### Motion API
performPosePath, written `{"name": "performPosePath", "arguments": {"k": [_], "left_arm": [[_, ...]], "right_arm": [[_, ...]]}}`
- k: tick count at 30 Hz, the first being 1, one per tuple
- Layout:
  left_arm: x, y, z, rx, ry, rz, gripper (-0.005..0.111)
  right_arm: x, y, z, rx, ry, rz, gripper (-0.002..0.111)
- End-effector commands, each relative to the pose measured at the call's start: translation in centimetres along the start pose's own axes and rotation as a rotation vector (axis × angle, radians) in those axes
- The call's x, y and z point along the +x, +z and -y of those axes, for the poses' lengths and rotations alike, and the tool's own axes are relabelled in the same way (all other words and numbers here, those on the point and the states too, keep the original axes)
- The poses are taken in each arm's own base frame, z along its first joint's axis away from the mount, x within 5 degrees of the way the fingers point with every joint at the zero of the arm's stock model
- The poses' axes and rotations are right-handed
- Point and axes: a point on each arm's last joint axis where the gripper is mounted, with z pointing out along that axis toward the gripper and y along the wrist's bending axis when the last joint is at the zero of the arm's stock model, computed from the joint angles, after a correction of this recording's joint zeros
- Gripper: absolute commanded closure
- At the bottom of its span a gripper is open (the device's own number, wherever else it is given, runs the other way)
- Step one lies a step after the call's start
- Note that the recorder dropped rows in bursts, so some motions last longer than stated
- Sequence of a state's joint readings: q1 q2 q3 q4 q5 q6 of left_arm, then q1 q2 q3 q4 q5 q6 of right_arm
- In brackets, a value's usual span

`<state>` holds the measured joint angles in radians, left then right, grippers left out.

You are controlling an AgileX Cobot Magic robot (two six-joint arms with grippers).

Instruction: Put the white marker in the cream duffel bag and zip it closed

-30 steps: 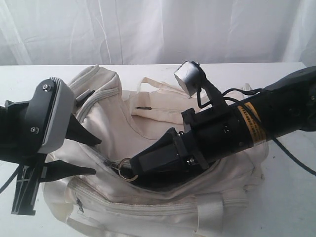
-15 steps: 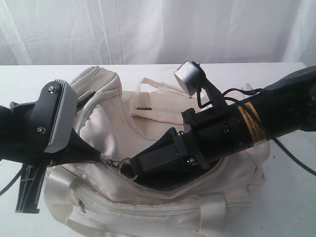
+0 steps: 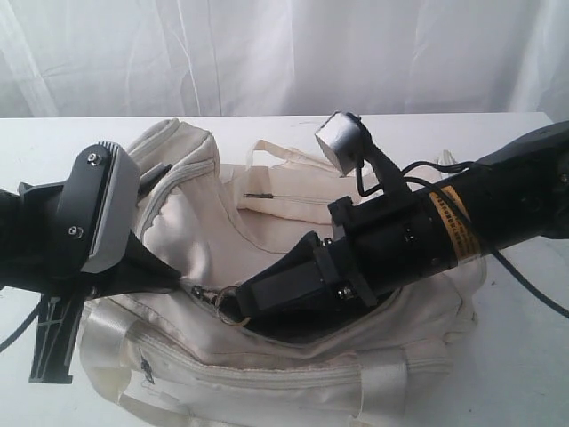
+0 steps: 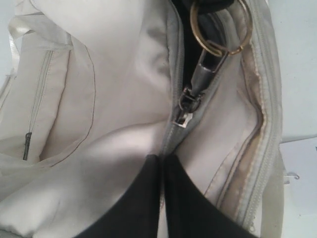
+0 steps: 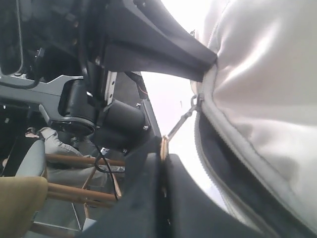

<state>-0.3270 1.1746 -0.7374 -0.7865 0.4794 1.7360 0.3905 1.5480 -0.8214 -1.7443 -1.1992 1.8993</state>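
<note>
The cream duffel bag [image 3: 267, 240] lies on the white table with its top zipper partly open, a dark gap showing along it [image 4: 182, 34]. My left gripper [image 3: 180, 283] is shut, pinching the bag's fabric at the zipper's closed end [image 4: 162, 159]. The grey zipper slider [image 4: 190, 99] sits just beyond those fingertips, linked by a clip to the metal ring pull [image 4: 220, 29]. My right gripper [image 3: 240, 307] is shut on that ring pull [image 5: 163, 146], its arm lying across the bag. The white marker is hidden from every view.
A small dark pull [image 3: 260, 191] marks a side pocket's zipper. The right arm's camera mount [image 3: 342, 142] and cables rise above the bag. The white table [image 3: 53, 142] runs back to a white curtain. Glossy handles [image 3: 378, 382] hang at the front.
My left gripper, open a second ago beside the bag's left end, has shut on the fabric at the zipper's end. The right gripper has held the ring throughout.
</note>
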Motion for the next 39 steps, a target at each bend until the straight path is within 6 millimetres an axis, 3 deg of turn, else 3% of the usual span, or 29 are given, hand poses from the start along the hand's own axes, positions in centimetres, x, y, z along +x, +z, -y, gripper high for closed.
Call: {"name": "performPosePath", "arguments": {"k": [1,27,39], "left_arm": [[-0.3,0.0,-0.1,-0.002,-0.021,0.014,0.107],[-0.2,0.0,-0.2,-0.013,-0.067,0.011,0.107],[-0.2,0.0,-0.2,-0.013,-0.072,0.011,0.107]], "right_arm": [[0.7,-0.1,-0.3,-0.020,0.002,-0.010,0.108],[0.7,-0.1,0.2,0.031,-0.041,0.003,0.108],[2.2,0.2,0.8,0.046,0.013,-0.014,0.108]]}}
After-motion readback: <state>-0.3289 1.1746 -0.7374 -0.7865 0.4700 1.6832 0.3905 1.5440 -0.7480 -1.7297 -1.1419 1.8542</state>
